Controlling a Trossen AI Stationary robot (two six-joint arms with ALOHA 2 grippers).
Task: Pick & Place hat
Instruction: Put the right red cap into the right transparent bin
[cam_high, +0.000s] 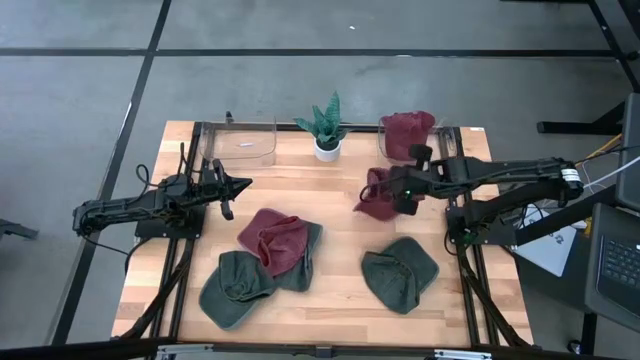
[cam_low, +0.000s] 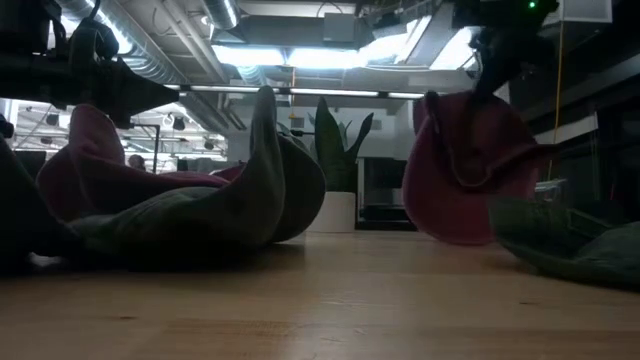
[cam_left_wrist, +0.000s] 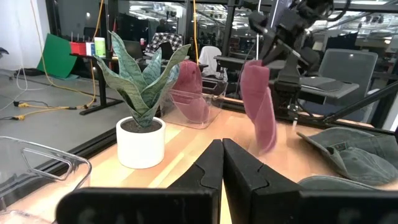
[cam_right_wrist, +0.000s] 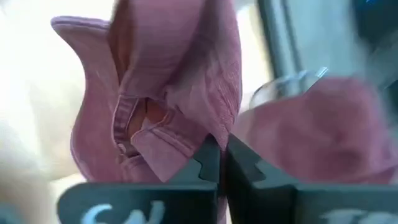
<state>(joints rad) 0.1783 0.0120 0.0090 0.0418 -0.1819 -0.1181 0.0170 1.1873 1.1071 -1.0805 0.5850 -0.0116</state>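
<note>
From above, the right tool (cam_high: 398, 190) is pinching a maroon hat (cam_high: 378, 197) closed-fingered and carrying it over the bench (cam_high: 340, 300), near the clear bin (cam_high: 440, 135) already holding 1 maroon hat, probably where it came from. The left tool (cam_high: 240, 185) is waiting, closed and empty.

At bench level, the hat is hanging clear of the wood.

The left wrist view is showing it dangling beyond the potted plant (cam_left_wrist: 142, 99).

The right wrist view is showing fabric clamped between the fingers.

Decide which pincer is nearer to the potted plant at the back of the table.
The right pincer, just. It hangs to the right of the potted plant, shut on a maroon hat. The left pincer waits shut, farther off on the plant's left.
</note>
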